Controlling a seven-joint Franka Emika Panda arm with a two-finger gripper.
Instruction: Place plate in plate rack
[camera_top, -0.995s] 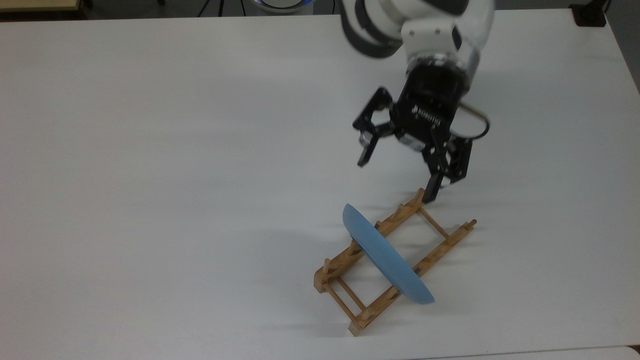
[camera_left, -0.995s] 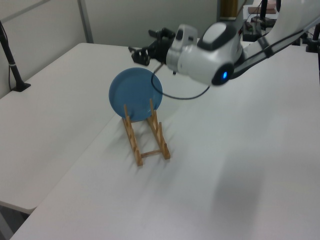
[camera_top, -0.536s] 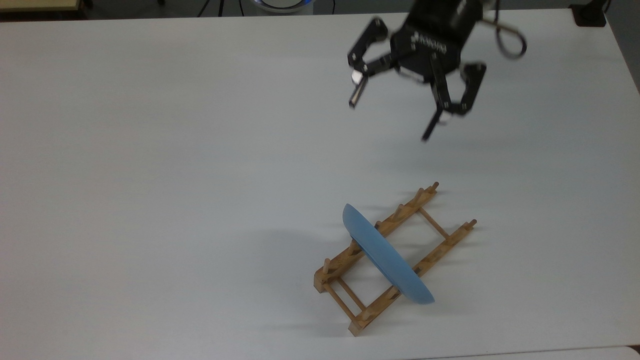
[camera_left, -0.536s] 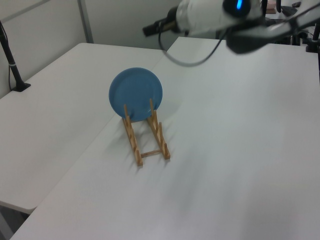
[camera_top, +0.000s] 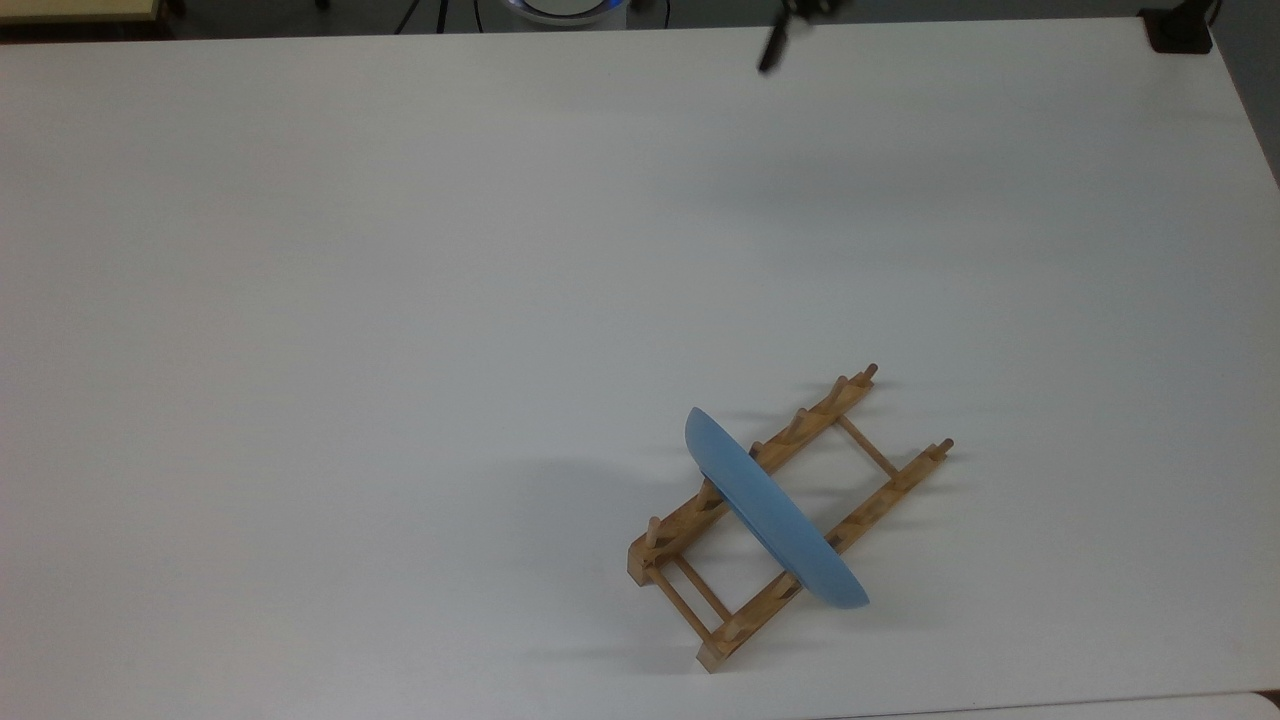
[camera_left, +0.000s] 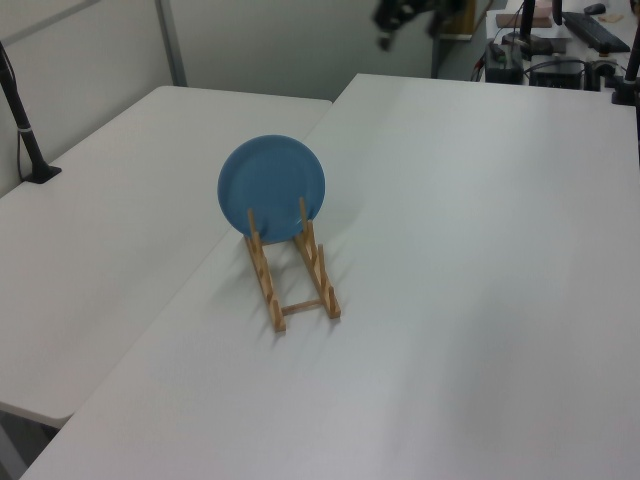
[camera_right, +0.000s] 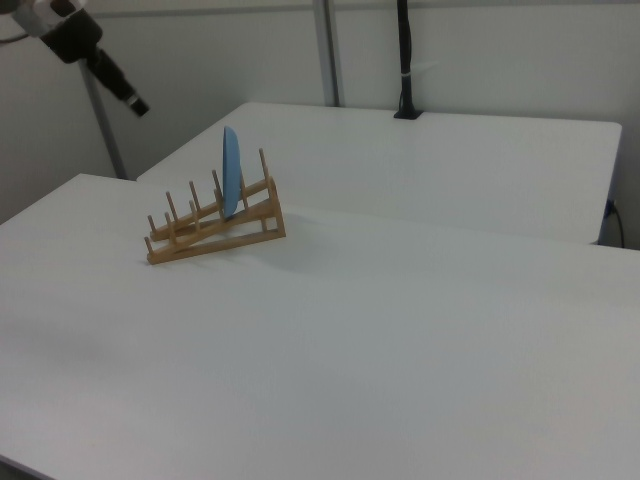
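Observation:
The light-blue plate (camera_top: 770, 510) stands on edge in the plate rack (camera_top: 880, 480), slotted between pegs across both rails, nearer the rack's lower-left end in the top view. In the left view the plate (camera_left: 271, 186) faces the camera at the far end of the rack (camera_left: 300, 290). In the right view the plate (camera_right: 230, 185) is edge-on, upright in the rack (camera_right: 200, 235). The gripper (camera_right: 112, 72) hangs high at the right view's upper left, well away from the rack. A sliver of the gripper (camera_top: 770, 45) crosses the top view's upper edge. Nothing is in the gripper.
The rack stands on a wide white table (camera_top: 400, 300). A second white table (camera_left: 100, 250) adjoins it on the left view's left. A black post (camera_right: 404, 60) is clamped at the far table's edge in the right view. Desks with equipment (camera_left: 560, 50) lie beyond.
The gripper has risen and pulled back from just above the rack's far end to the top view's upper edge. Plate and rack have not moved.

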